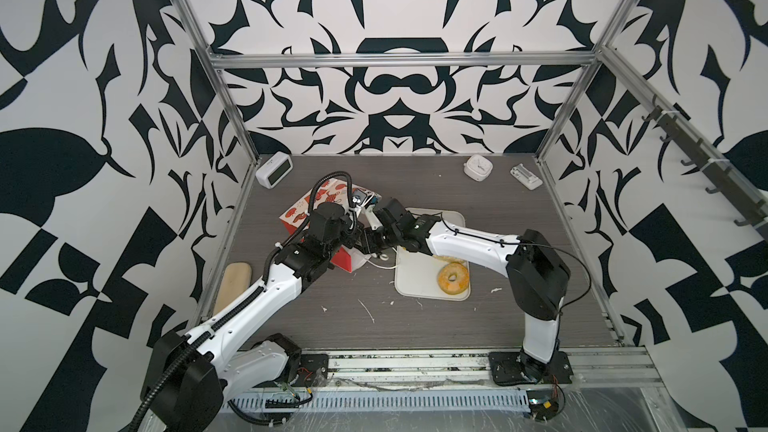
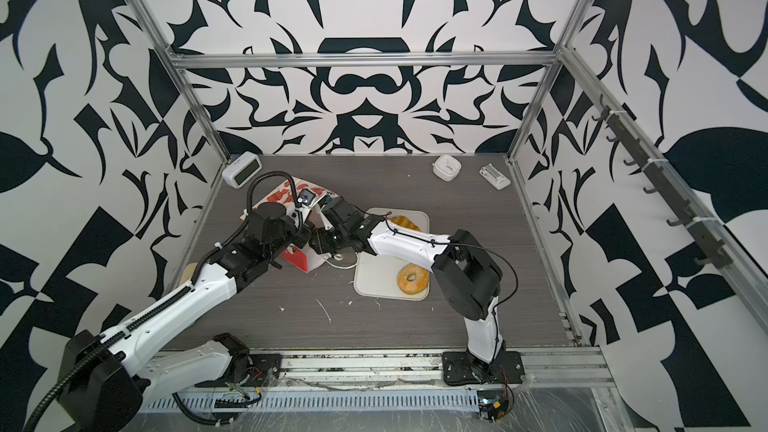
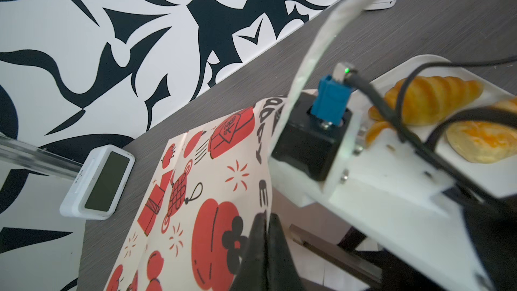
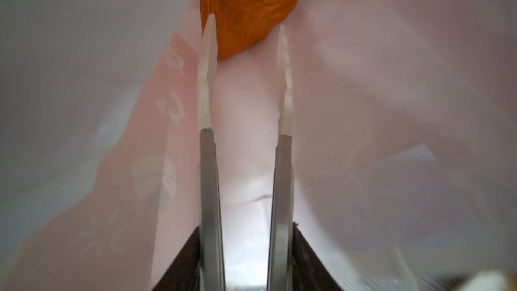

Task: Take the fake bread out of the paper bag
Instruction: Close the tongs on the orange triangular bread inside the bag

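The paper bag [image 1: 297,214] lies on its side on the table, white with red motifs on its upper face [image 3: 195,191]. My left gripper [image 3: 264,219] is shut on the edge of the bag's mouth. My right gripper [image 4: 245,33] is inside the bag [image 4: 391,79], open, with an orange-brown piece of fake bread [image 4: 251,1] just beyond its fingertips [image 4: 208,40]. Nothing sits between the fingers. On the white tray [image 1: 415,284] lie a ring doughnut [image 1: 454,279], a croissant [image 3: 433,99] and a roll [image 3: 481,141].
A white digital clock [image 1: 274,169] stands at the back left. A small white clock [image 1: 478,167] and a white device [image 1: 525,176] sit at the back right. A beige pad [image 1: 232,284] lies at the left edge. White scraps [image 1: 368,311] dot the front of the table.
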Available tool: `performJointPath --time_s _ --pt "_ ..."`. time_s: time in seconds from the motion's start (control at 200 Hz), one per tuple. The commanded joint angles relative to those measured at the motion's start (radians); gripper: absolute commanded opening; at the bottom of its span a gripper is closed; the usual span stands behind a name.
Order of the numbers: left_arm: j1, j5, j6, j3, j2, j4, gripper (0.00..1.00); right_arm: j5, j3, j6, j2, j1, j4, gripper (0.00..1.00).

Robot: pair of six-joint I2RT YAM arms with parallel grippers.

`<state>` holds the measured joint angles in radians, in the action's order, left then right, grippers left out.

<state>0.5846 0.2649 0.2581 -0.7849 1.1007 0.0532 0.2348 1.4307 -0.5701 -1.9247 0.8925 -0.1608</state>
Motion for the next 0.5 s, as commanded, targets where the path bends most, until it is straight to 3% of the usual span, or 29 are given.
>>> performJointPath --time_s 0.0,0.495 --pt "0.002 -0.034 -0.013 0.006 -0.022 -0.025 0.06 0.034 0.057 -0.061 -0.004 -0.010 0.065 0.49" --pt "0.003 -0.066 -0.030 0.001 -0.018 -0.022 0.06 0.062 0.081 -0.148 -0.094 -0.026 0.156 0.52"
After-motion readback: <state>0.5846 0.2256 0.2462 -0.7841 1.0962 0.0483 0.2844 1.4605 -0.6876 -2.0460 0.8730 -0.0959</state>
